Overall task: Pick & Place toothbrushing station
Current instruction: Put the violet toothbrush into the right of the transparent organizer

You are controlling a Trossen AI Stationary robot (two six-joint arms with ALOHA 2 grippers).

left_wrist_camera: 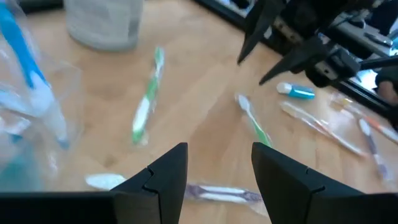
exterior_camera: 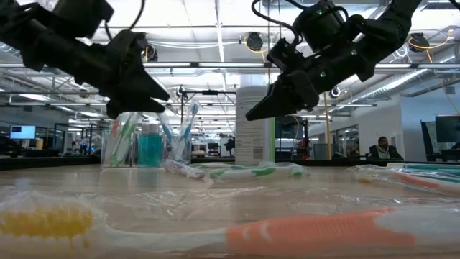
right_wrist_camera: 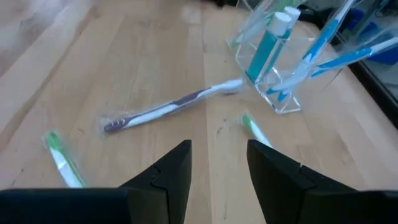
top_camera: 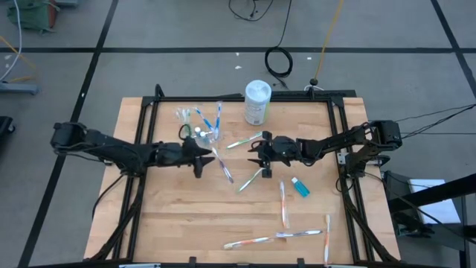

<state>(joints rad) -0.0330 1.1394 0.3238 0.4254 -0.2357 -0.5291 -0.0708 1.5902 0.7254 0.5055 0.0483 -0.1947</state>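
Observation:
A small clear cup [top_camera: 210, 132] stands on the wooden table, left of centre toward the far side. It holds blue toothbrushes and two teal tubes [right_wrist_camera: 264, 46]. Loose toothbrushes lie flat around it: a purple one [top_camera: 223, 165], a green one [top_camera: 244, 140] and another green one [top_camera: 251, 179]. A teal tube [top_camera: 300, 187] lies to the right. My left gripper [top_camera: 208, 155] hovers open just near of the cup, above the purple brush [left_wrist_camera: 217, 194]. My right gripper [top_camera: 258, 152] hovers open facing it, between the two green brushes.
A tall white canister [top_camera: 257, 102] stands at the far edge, right of the cup. Several wrapped pink-and-white brushes [top_camera: 283, 205] [top_camera: 256, 240] [top_camera: 326, 238] lie toward the near right. A black frame rail [top_camera: 141, 112] borders the table.

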